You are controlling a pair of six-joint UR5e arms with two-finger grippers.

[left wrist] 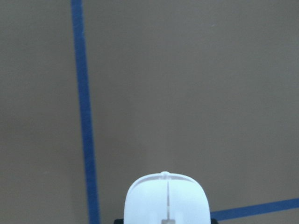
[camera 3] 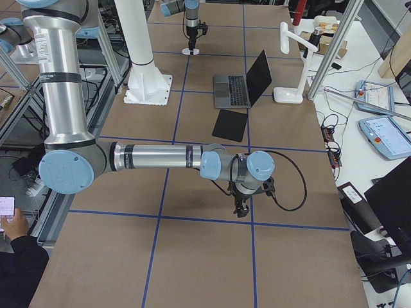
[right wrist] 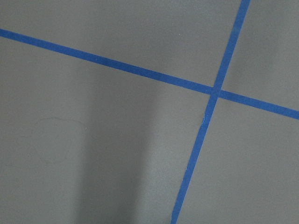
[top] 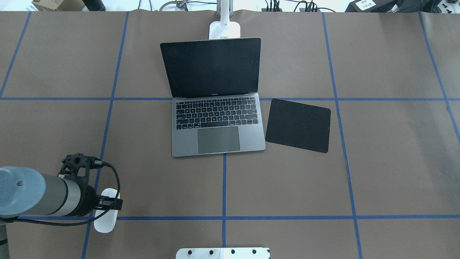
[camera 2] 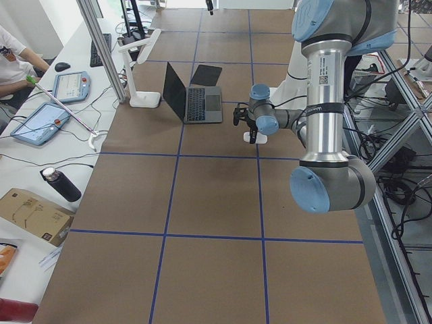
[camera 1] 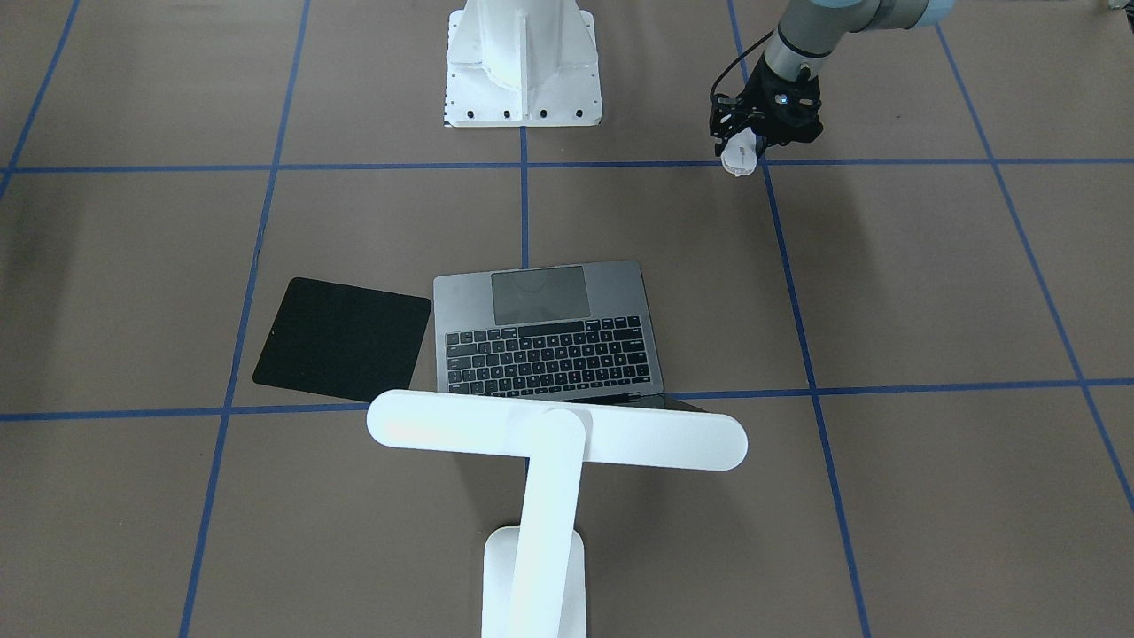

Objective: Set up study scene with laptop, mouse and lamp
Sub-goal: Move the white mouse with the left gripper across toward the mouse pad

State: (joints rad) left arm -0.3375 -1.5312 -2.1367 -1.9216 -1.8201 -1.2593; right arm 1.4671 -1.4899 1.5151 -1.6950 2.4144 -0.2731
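Note:
The white mouse (top: 105, 219) sits between the fingers of my left gripper (top: 109, 203), on my side of the table, at the left; the gripper is shut on it. The left wrist view shows the mouse (left wrist: 166, 201) nose-first over brown paper. From the front, the mouse (camera 1: 738, 158) hangs under the left gripper (camera 1: 749, 142). The open grey laptop (top: 217, 124) stands at the table's middle. Behind it rises the white lamp (camera 1: 556, 432), its base (top: 224, 29) at the far edge. My right gripper (camera 3: 241, 208) shows only from the left and right sides; whether it is open or shut I cannot tell.
A flat black square pad (top: 297, 125) lies just right of the laptop. The white ribbed pedestal (camera 1: 523, 62) stands at the robot's side. Blue tape lines cross the brown table cover (top: 395, 162). A person sits at a side desk (camera 2: 10, 57).

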